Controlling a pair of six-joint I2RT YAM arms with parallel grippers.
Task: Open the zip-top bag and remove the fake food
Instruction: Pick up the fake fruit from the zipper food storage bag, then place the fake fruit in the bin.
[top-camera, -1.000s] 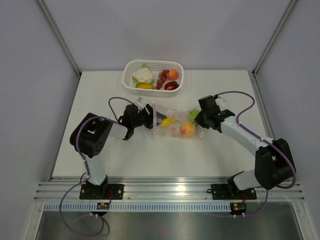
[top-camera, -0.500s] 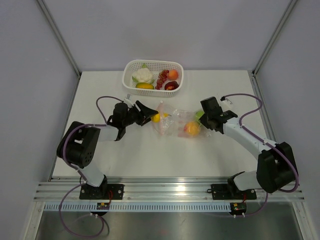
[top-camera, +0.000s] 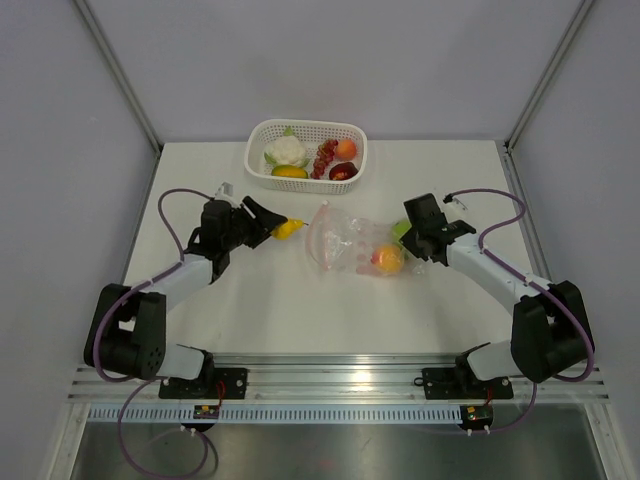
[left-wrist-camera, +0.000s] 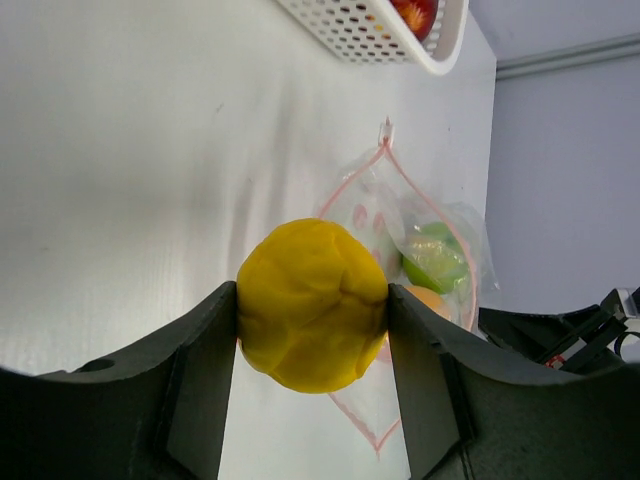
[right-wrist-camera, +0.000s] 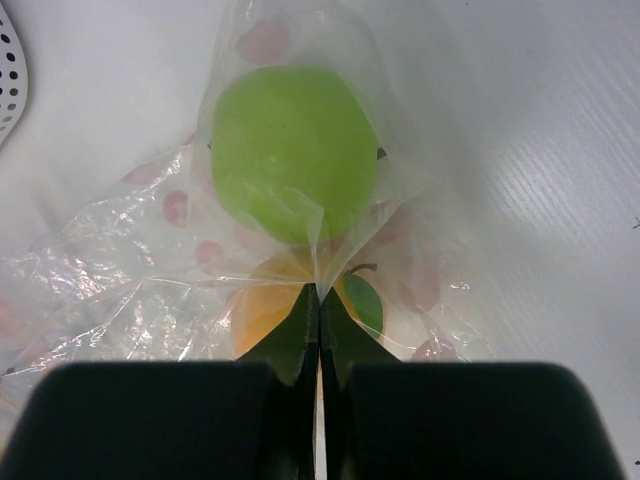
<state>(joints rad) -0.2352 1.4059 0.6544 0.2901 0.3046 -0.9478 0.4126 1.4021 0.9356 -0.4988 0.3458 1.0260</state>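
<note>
1. Grey walls close in a white table (top-camera: 250, 320), with both arms bolted at its near edge.
2. A clear bag (top-camera: 345, 240) with faint pink dots lies crumpled near the middle of the table. Its pink zip strip is parted into a wide loop, so the mouth stands open.
3. The left gripper (top-camera: 268, 225) is on the mouth side of the bag, near it but not touching it. In the left wrist view its two fingers (left-wrist-camera: 205, 380) press on either side of a yellow fruit (left-wrist-camera: 312, 320), pinching it firmly.
4. That yellow fruit is wholly outside the bag, just off the open mouth.
5. The right gripper (top-camera: 412, 238) is at the opposite, closed end of the bag. In the right wrist view its jaws are pressed together on a thin fold of the plastic.
6. A green apple (right-wrist-camera: 295, 150) sits inside the bag just beyond that pinched fold, with the film stretched over it.
7. A peach (top-camera: 386, 259) also lies inside the bag, beside the green apple on the side nearer the arm bases.
8. A white basket (top-camera: 306, 128) stands beyond the bag, toward the far wall and only a small gap from it.
9. It holds a cauliflower (top-camera: 287, 151) and several orange and dark red pieces.
</note>
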